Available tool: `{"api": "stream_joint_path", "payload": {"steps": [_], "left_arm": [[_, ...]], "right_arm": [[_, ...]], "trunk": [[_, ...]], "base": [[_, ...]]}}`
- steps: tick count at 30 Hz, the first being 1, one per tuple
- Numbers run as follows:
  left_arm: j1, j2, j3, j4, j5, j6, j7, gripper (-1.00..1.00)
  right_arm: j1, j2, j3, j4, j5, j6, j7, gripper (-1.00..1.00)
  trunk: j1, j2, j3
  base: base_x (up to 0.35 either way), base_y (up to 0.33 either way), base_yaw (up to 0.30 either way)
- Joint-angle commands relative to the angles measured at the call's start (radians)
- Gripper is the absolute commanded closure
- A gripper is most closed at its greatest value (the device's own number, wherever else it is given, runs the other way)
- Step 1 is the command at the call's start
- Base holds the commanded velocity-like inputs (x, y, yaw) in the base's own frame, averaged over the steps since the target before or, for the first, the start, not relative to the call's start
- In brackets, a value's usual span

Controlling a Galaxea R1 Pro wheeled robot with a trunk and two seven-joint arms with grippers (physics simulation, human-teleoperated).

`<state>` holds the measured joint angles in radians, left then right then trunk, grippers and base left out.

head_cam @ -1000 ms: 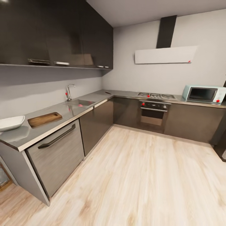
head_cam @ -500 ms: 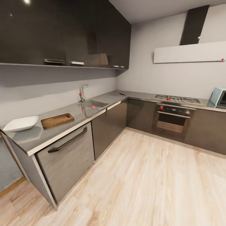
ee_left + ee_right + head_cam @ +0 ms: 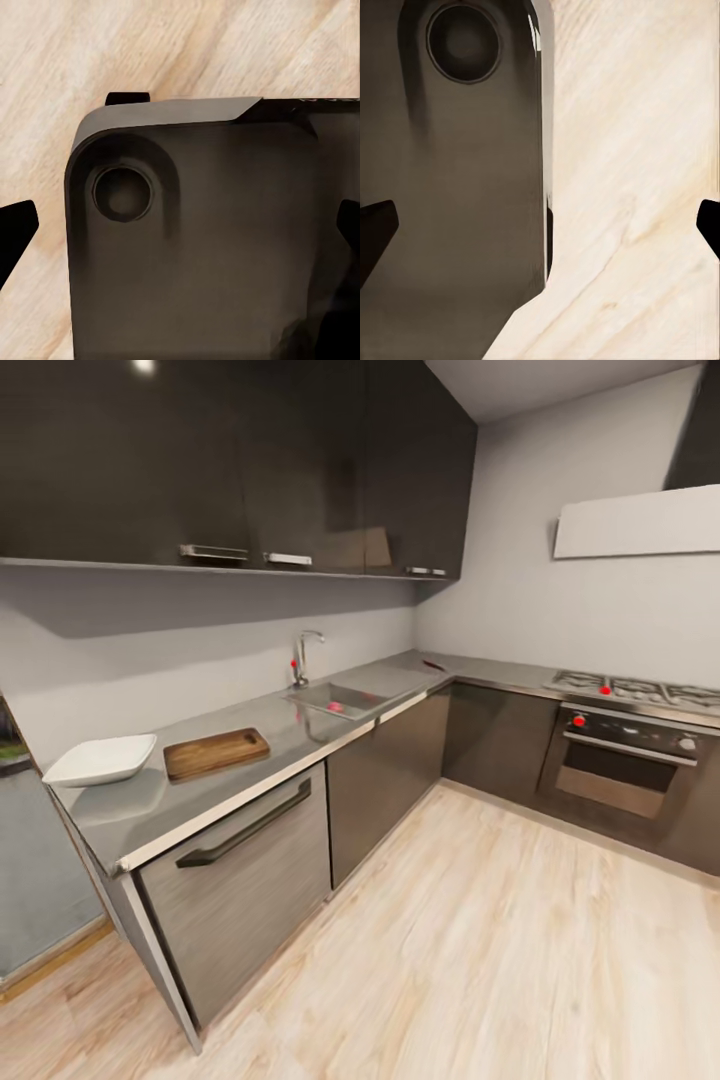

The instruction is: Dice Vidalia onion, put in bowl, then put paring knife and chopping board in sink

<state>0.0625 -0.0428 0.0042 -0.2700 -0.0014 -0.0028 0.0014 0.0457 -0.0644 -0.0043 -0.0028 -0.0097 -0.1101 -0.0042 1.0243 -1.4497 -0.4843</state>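
Steel basin first: the sink (image 3: 340, 698) sits sunk in the countertop (image 3: 300, 735), and inside it I see a small pinkish-red lump, the onion (image 3: 336, 707), lying toward the near side of the basin. Beside the sink, against the wall, stands the tap (image 3: 302, 656) with its red knob.

Further along the countertop toward my left lies the board (image 3: 216, 751), flat, brown, nothing on it. Just beside it, apart from it, stands the white bowl (image 3: 100, 760); from my head view I see nothing in it, though its far inner wall is all I can judge by. At the corner where the countertop turns, a small dark sliver lies on the surface; it may be the knife (image 3: 433, 665), but it is too small to tell.

Under the countertop run dark cabinets, and past the corner sit a hob (image 3: 634, 689) and an oven (image 3: 622, 753) with red knobs.

My left pincer (image 3: 180, 240) hangs over my own dark base and the wooden floor (image 3: 480, 960), fingertips spread apart with nothing between them. My right pincer (image 3: 540, 232) is likewise spread wide and holds nothing, over base and floor.
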Motion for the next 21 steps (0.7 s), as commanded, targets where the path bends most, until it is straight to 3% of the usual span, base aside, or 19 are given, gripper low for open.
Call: {"api": "stream_joint_path", "payload": {"steps": [1, 21], "left_arm": [[0.000, 0.000, 0.000, -0.002, 0.000, 0.000, 0.000, -1.00], [0.000, 0.000, 0.000, -0.002, 0.000, 0.000, 0.000, -1.00]], "right_arm": [[0.000, 0.000, 0.000, 0.000, -0.001, -0.003, 0.000, -1.00], [0.000, 0.000, 0.000, 0.000, -0.001, -0.003, 0.000, -1.00]], "trunk": [[0.001, 0.000, -0.001], [0.001, 0.000, -0.001]], "base": [[0.341, -0.063, 0.240], [0.341, -0.089, 0.199]]}}
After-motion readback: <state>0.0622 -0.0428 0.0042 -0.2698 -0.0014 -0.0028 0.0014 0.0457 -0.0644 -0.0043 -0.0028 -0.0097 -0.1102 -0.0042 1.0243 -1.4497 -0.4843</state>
